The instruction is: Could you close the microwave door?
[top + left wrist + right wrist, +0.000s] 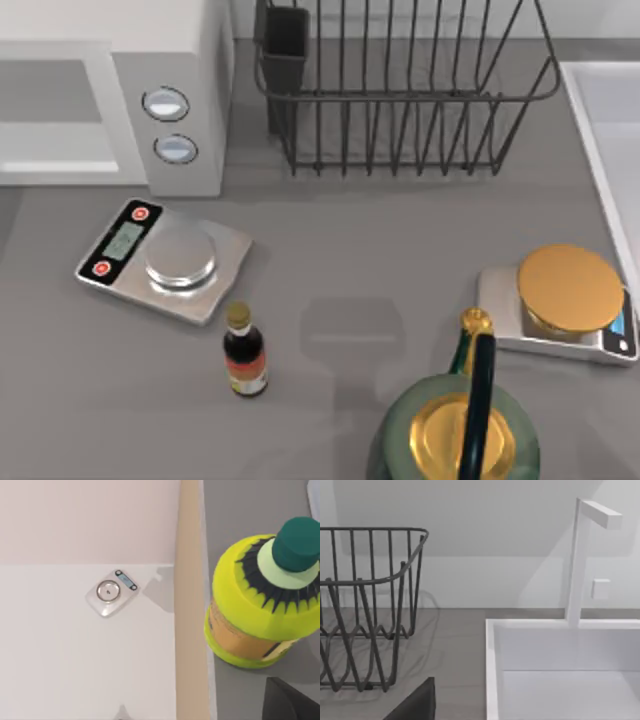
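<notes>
Although the grey table [400, 230] carries a good many things, the microwave [190, 40] is the biggest of them, a white box in the back-left corner of the top view. Its light-grey control strip [170, 125] with two round silvery knobs faces forward. Left of that strip is a white-framed grey area [50, 110], cut by the picture's left edge. I cannot tell whether that is the microwave door lying shut or the open inside.

Just to the right of the microwave, along the back, stands the black wire dish rack [400, 90], with a dark cup at its left end. A white sink [610, 130] takes the table's right edge, and the right wrist view shows its wall [492, 670] beside the rack and a white faucet [577, 555] behind it.

At the front right sits a green kettle [400, 440] with a gold lid and a dark handle. A gold-topped scale [565, 300] lies just behind it. The silver kitchen scale [165, 260] lies in front of the microwave, tilted, with a small dark bottle [245, 360] just in front of it (gold cap, upright).

The left wrist view looks down on a yellow-green bottle [255, 605] with a dark green cap, standing near the table's edge.

A dark corner of the left tool [292, 702] sits beside that bottle. A dark corner of the right tool [415, 705] sits near the rack. How wide either tool stands I cannot tell.
</notes>
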